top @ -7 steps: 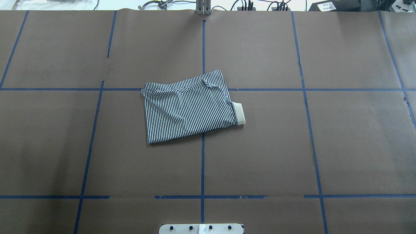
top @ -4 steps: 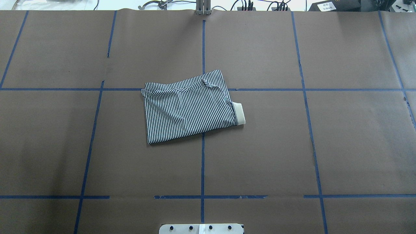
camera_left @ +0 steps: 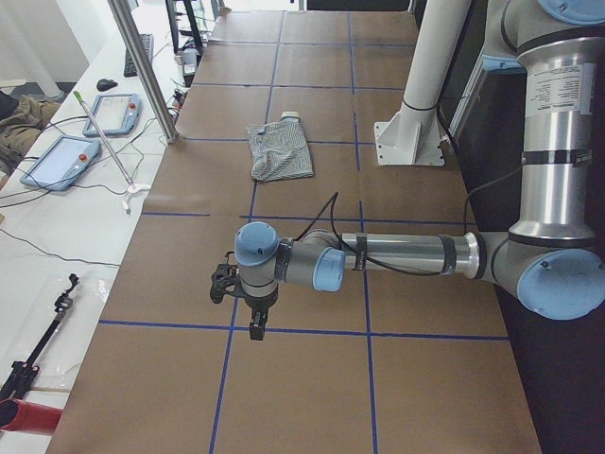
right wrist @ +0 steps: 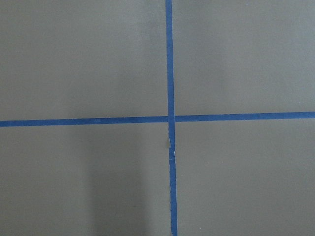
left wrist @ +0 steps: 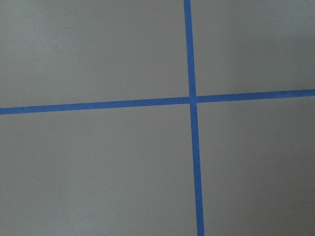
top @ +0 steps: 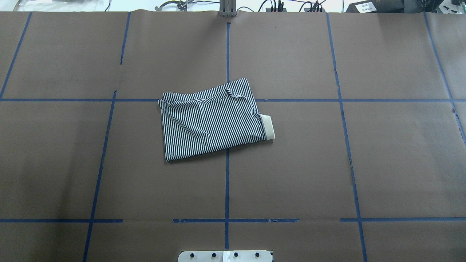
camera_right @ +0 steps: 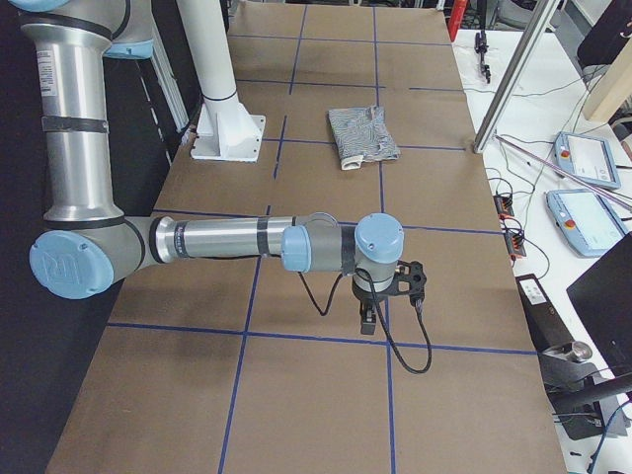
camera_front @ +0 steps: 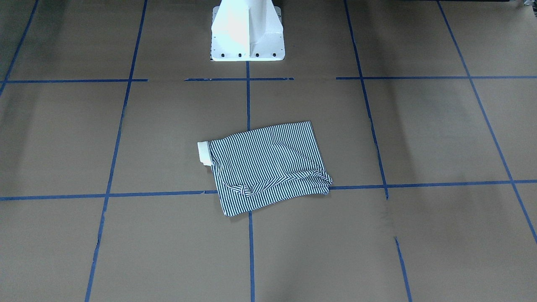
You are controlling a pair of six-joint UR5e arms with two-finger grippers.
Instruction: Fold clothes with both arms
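Navy-and-white striped shirt (top: 213, 123), cream collar (top: 267, 126), brown table (top: 400, 163) gridded with blue tape (top: 227, 189)

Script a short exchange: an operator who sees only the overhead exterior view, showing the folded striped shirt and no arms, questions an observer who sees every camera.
Operator: I see the shirt lying folded, but no arms. Where is the left gripper?
Observer: The left gripper hangs over bare table by a tape crossing, toward the end on the robot's left, well apart from the shirt.
Operator: And the right gripper?
Observer: The right gripper hangs over the opposite end of the table, also well apart from the shirt.
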